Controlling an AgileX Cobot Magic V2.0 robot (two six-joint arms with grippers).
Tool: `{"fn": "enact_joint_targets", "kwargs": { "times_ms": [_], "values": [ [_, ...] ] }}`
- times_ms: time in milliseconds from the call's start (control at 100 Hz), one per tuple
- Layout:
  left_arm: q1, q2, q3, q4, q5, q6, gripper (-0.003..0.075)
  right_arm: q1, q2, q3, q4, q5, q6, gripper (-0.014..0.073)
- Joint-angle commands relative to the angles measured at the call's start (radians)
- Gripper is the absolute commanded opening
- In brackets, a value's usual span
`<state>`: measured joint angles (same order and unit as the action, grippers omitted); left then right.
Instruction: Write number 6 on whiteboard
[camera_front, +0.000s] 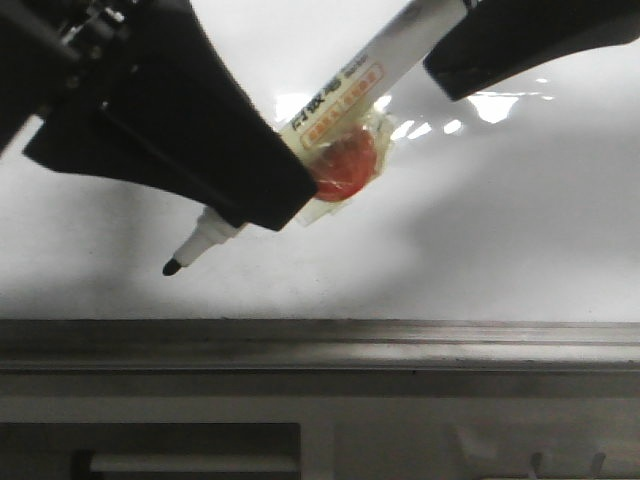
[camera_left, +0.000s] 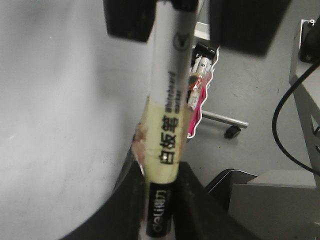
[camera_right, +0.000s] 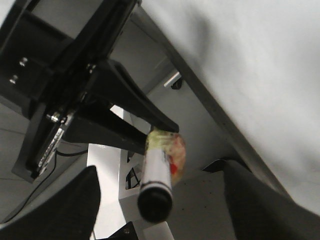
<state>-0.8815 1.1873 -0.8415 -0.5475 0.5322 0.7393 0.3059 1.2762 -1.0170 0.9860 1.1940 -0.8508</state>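
The whiteboard (camera_front: 500, 230) is glossy white-grey with a grey bottom rail (camera_front: 400, 345). No drawn number 6 shows on it. My left gripper (camera_front: 270, 200) is shut on a white whiteboard marker (camera_front: 340, 90) wrapped in yellowish tape with a red patch (camera_front: 345, 165). The uncapped black tip (camera_front: 170, 267) points down-left, just above the rail. In the left wrist view the marker (camera_left: 167, 100) stands clamped in my left gripper (camera_left: 161, 200). My right gripper (camera_right: 159, 172) is open, its fingers wide apart on either side of the marker's rear end (camera_right: 156, 200), not touching it.
A bright light glare (camera_front: 495, 105) lies on the board at upper right. Below the rail is a grey frame (camera_front: 300, 440). Beside the board, the left wrist view shows a grey floor, a castor leg (camera_left: 230, 131), a grey cabinet (camera_left: 280, 200) and a black cable (camera_left: 287, 145).
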Motion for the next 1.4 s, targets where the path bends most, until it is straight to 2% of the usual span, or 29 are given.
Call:
{"fn": "enact_joint_targets", "kwargs": {
  "times_ms": [0,60,130,200,400,500,570,660,700,740,790,820,950,1110,1260,1390],
  "values": [
    [-0.008,-0.013,-0.045,-0.019,-0.052,0.001,-0.0020,0.030,0.000,-0.034,0.041,-0.022,0.002,0.0467],
    [-0.008,-0.013,-0.052,-0.019,-0.052,0.001,-0.0020,0.045,0.013,-0.034,0.041,-0.033,0.002,0.0465],
    [-0.008,-0.013,-0.056,-0.019,-0.050,0.001,-0.0020,0.056,0.018,-0.034,0.043,-0.058,0.002,0.0412],
    [-0.008,-0.013,-0.056,-0.019,-0.052,0.001,-0.0020,0.062,0.018,-0.034,0.043,-0.080,0.002,0.0309],
    [-0.008,-0.013,-0.056,-0.019,-0.050,0.001,-0.0019,0.069,0.018,-0.034,0.056,-0.070,-0.035,-0.0074],
    [-0.008,-0.013,-0.056,-0.019,-0.050,0.001,-0.0009,0.069,0.018,-0.034,0.056,-0.060,-0.037,-0.0064],
    [-0.008,-0.013,-0.056,-0.019,-0.050,0.001,0.0059,0.069,0.018,-0.034,0.054,-0.060,-0.040,-0.0064],
    [-0.008,-0.015,-0.058,-0.019,-0.050,0.001,0.0253,0.069,0.018,-0.034,0.054,-0.063,-0.048,-0.0062],
    [0.001,-0.019,-0.058,-0.023,-0.052,0.001,0.0387,0.069,0.012,-0.034,0.054,-0.068,-0.053,-0.0057],
    [0.011,-0.027,-0.058,-0.032,-0.052,0.001,0.0474,0.069,0.004,-0.032,0.048,-0.073,-0.057,-0.0046],
    [0.037,-0.044,-0.058,-0.072,-0.054,0.001,0.0566,0.069,-0.016,-0.027,0.046,-0.087,-0.061,-0.0043],
    [0.054,-0.056,-0.058,-0.100,-0.053,0.001,0.0587,0.069,-0.033,-0.019,0.044,-0.104,-0.061,-0.0043],
    [0.166,-0.133,-0.054,-0.173,-0.053,0.001,0.0573,0.069,-0.167,0.060,0.032,-0.245,-0.064,-0.0043],
    [0.332,-0.274,0.018,-0.248,-0.091,0.001,0.0529,0.069,-0.384,0.218,-0.004,-0.514,-0.064,-0.0045],
    [0.449,-0.419,0.148,-0.314,-0.206,0.001,0.0493,0.069,-0.525,0.318,-0.014,-0.717,-0.064,-0.0045],
    [0.503,-0.524,0.239,-0.372,-0.297,0.001,0.0472,0.069,-0.558,0.355,-0.027,-0.808,-0.064,-0.0045]
  ]
}}
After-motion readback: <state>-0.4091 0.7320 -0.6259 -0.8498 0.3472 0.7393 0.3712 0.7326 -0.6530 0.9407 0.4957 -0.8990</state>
